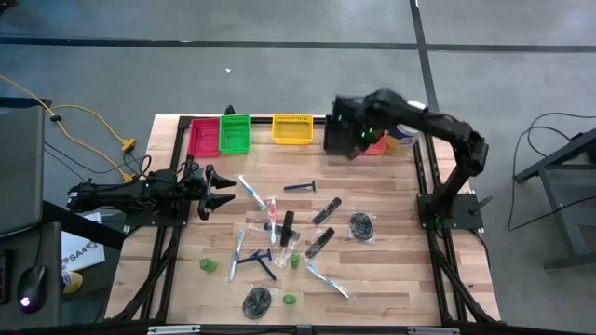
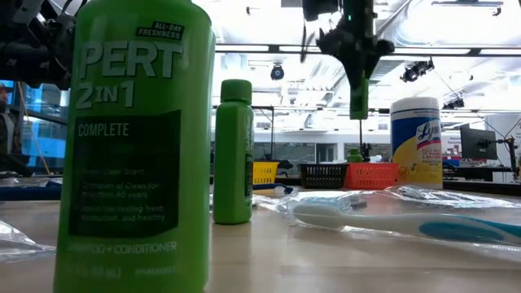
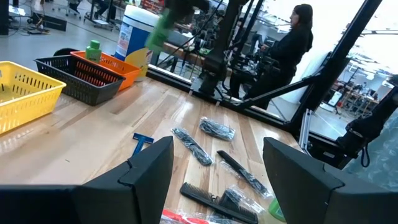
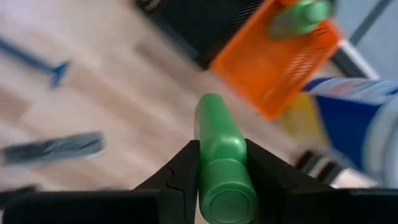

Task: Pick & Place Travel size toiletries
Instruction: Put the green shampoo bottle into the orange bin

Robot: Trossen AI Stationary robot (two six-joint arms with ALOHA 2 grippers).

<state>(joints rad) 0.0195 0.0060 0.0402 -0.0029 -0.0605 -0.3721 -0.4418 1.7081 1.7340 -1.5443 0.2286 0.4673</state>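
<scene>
Front of the table: the loose toiletries lie scattered here – a big green bottle (image 2: 134, 146) and a smaller green bottle (image 2: 234, 150) stand upright close to the low camera, and a wrapped toothbrush (image 2: 407, 216) lies flat beside them. Probably they wait here only to be picked one by one.
Middle of the table: blue razors (image 1: 299, 187), black combs (image 3: 211, 199) and two dark mesh puffs (image 1: 362, 225) lie spread and mostly apart from each other, so I judge that each can be taken alone.
Left hand (image 1: 216, 189): it hangs over the left side of the table, fingers wide apart and holding nothing – it looks to be waiting.
Right hand (image 4: 224, 171): clamped on a green bottle (image 4: 221, 155), cap toward the wrist, the body pointing down; it is lifted above the far right part of the table, near the baskets. The grip by the neck seems chosen so the bottle can drop straight in.
Far row of baskets: red basket (image 1: 204, 138), green basket (image 1: 235, 134), yellow basket (image 1: 291, 128), black basket (image 3: 81, 78), orange basket (image 4: 273, 68).
Contents: the orange basket already has one green bottle (image 4: 301, 15) in it; the yellow one looks empty; the others I cannot tell.
Right of the baskets: a large white jar (image 2: 416, 138).
</scene>
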